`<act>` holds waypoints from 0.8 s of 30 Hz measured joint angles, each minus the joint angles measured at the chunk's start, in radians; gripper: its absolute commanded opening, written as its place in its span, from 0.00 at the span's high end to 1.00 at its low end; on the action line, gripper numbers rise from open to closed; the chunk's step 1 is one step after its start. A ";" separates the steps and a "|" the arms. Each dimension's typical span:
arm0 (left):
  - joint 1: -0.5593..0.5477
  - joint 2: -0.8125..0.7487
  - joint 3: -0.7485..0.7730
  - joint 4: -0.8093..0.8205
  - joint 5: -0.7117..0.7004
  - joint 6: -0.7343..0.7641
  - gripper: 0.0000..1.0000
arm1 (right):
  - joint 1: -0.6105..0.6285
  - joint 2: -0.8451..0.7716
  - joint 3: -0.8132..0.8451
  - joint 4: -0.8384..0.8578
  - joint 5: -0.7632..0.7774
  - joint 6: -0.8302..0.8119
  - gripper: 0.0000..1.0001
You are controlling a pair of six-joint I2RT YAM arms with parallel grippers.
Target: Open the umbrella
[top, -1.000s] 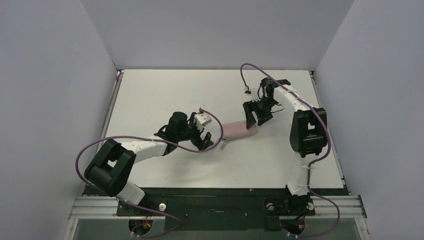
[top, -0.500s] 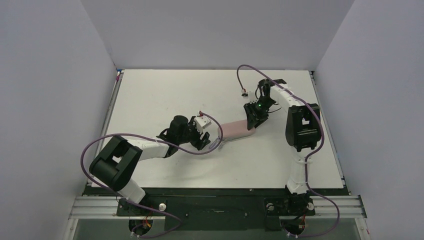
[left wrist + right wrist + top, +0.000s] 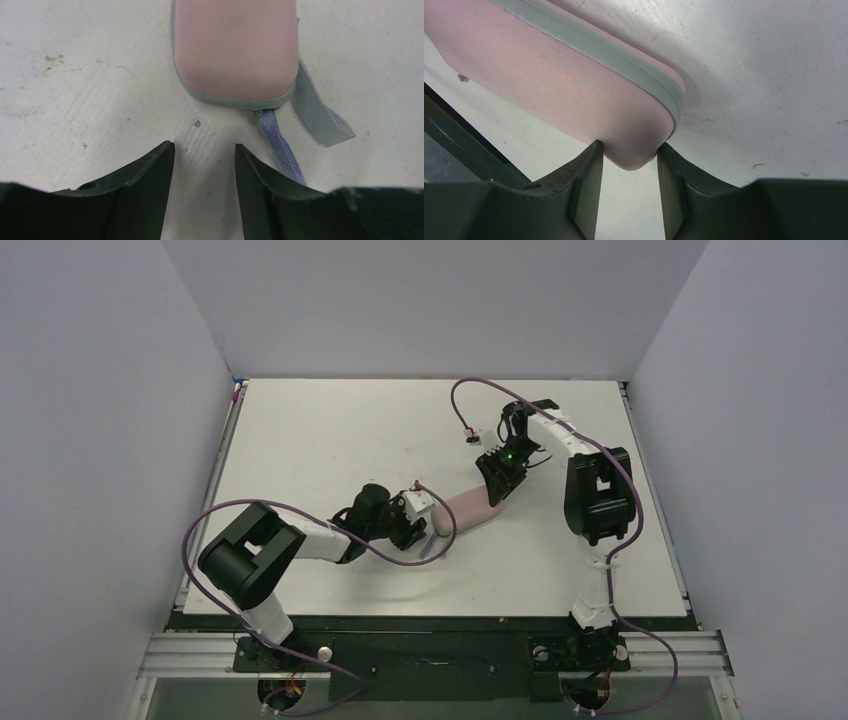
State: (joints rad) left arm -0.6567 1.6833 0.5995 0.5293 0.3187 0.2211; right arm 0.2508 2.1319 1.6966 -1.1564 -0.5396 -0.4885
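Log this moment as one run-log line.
left gripper: open, short of the case's near end | right gripper: at the pink case far end, grip unclear | umbrella: not seen out

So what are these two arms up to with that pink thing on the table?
They are working on a pink zippered case lying flat on the table, one arm at each end. The right gripper has its fingers at the tip of the far end, seemingly pinching it. The left gripper sits open just short of the near end, close to a purple cord and a grey strap that trail from the case. The case is shut and no umbrella shows.
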 measured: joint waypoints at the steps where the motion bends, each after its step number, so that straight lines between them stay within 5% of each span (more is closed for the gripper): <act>1: -0.009 0.006 0.000 0.000 0.000 0.003 0.55 | 0.004 0.000 0.000 -0.002 0.000 -0.003 0.78; 11: -0.089 0.048 0.001 0.071 -0.002 0.023 0.57 | 0.005 0.004 0.004 -0.005 0.001 0.006 0.86; 24: -0.103 0.078 0.013 0.115 -0.034 0.020 0.74 | 0.004 0.007 0.003 -0.005 0.011 0.032 0.93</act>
State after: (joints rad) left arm -0.7593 1.7611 0.6121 0.6441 0.2844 0.2409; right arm 0.2550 2.1387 1.7000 -1.1610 -0.5285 -0.4568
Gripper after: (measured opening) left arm 0.300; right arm 0.364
